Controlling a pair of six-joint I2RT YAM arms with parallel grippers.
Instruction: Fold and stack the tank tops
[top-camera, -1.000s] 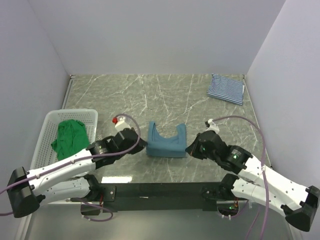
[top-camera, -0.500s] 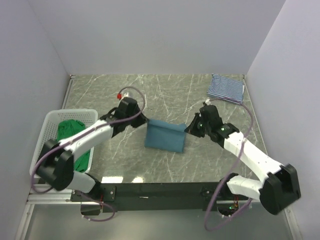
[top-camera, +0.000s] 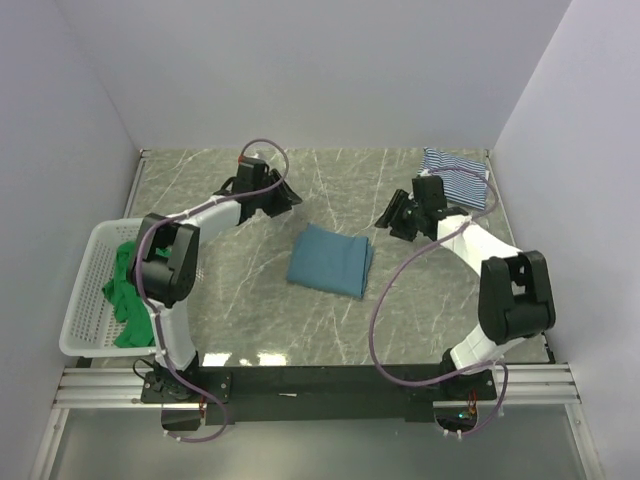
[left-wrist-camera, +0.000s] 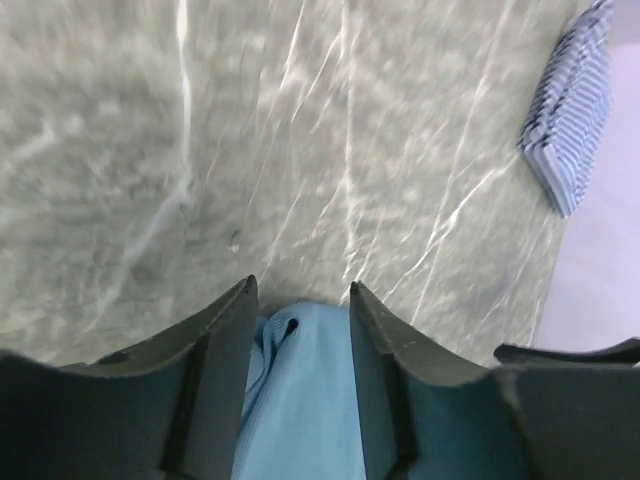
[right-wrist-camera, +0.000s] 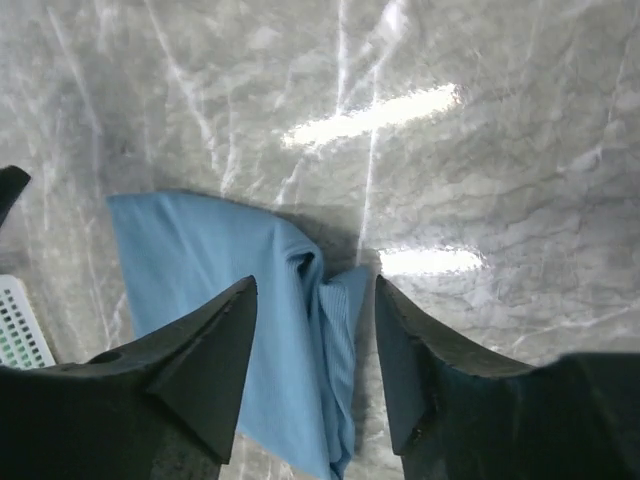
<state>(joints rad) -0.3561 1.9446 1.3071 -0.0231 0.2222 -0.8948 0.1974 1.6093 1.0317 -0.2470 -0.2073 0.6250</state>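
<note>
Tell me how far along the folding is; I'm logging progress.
Done: striped top folded at the far right; teal top folded mid-table. In hand: nothing; left gripper and right gripper open. To do: green top, crumpled in the basket, then stacking.

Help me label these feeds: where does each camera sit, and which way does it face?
Top: above and behind the robot, looking down on the table; left arm and right arm show.
Left wrist: looks past open left gripper at teal top, striped top.
Right wrist: looks past open right gripper down at teal top.
Shared: all show the teal top.
</note>
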